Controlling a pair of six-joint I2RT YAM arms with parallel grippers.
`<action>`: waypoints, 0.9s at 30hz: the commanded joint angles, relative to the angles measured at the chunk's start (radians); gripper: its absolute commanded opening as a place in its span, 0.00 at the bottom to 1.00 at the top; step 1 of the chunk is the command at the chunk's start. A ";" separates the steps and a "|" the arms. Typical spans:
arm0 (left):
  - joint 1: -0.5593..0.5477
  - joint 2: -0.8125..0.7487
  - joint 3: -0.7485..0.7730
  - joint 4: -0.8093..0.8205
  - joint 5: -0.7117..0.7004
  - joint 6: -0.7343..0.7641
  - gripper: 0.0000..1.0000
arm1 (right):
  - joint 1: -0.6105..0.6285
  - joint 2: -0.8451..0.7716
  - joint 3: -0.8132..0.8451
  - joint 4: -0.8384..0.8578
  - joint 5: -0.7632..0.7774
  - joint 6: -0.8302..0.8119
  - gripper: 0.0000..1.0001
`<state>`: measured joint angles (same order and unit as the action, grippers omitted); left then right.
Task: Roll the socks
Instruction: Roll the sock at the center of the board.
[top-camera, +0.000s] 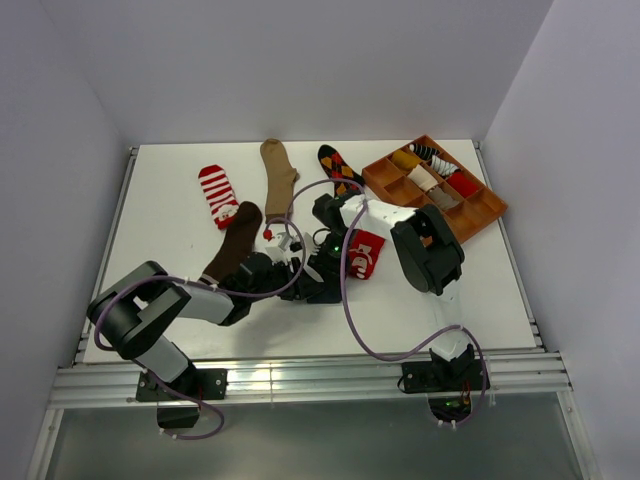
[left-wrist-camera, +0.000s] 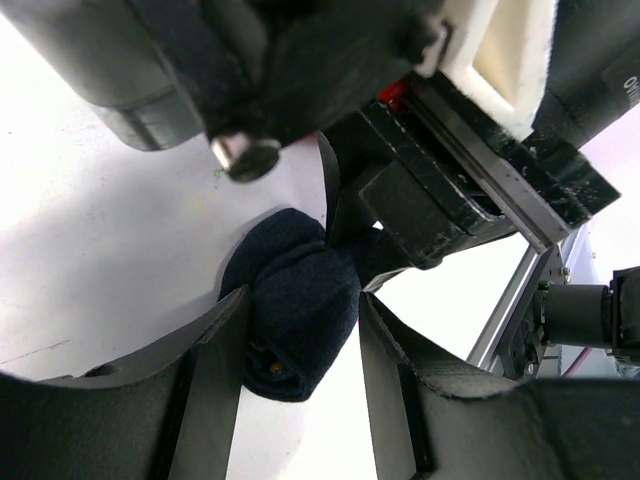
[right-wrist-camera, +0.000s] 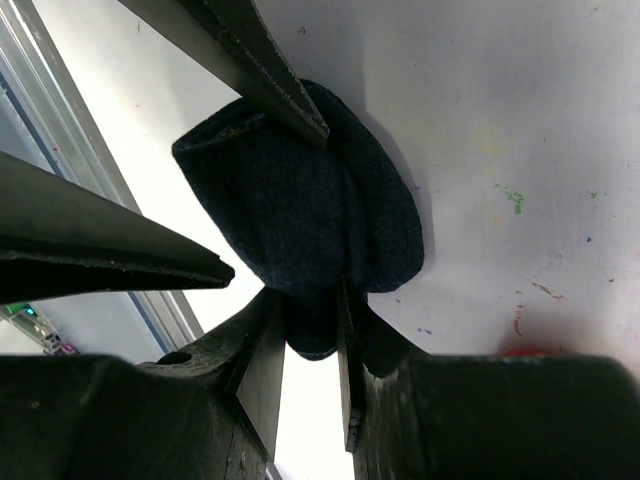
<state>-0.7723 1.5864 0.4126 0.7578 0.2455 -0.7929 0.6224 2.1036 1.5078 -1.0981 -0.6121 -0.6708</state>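
The navy sock (left-wrist-camera: 300, 320) is a rolled bundle on the white table. My right gripper (right-wrist-camera: 310, 295) is shut on one end of it, with the roll (right-wrist-camera: 300, 200) bulging beyond the fingertips. My left gripper (left-wrist-camera: 302, 300) stands open astride the same roll; one finger (left-wrist-camera: 215, 370) touches it and the other (left-wrist-camera: 385, 370) stands off. In the top view both grippers (top-camera: 292, 275) (top-camera: 322, 272) meet at the table's middle and hide the roll. Beside them lies the red picture sock (top-camera: 366, 255). The dark brown sock (top-camera: 235, 240), red-white striped sock (top-camera: 217, 195), tan sock (top-camera: 278, 172) and black argyle sock (top-camera: 340, 168) lie flat behind.
A brown wooden compartment tray (top-camera: 487, 213) at the back right holds several rolled socks. The right arm's elbow (top-camera: 428, 250) hangs over the table in front of the tray. Cables loop across the table's near half. A metal rail (top-camera: 300, 375) runs along the near edge.
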 joint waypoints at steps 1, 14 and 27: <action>-0.038 0.012 -0.020 -0.080 0.094 0.041 0.52 | -0.009 0.055 0.025 0.167 0.094 0.043 0.27; -0.041 0.046 -0.051 -0.058 0.094 0.024 0.51 | -0.013 0.081 0.048 0.164 0.101 0.076 0.27; -0.044 -0.046 -0.133 -0.009 -0.006 -0.040 0.54 | -0.013 0.079 0.031 0.184 0.118 0.083 0.26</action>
<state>-0.8055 1.5696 0.3195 0.8101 0.2379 -0.8169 0.6212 2.1334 1.5387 -1.1271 -0.6052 -0.5888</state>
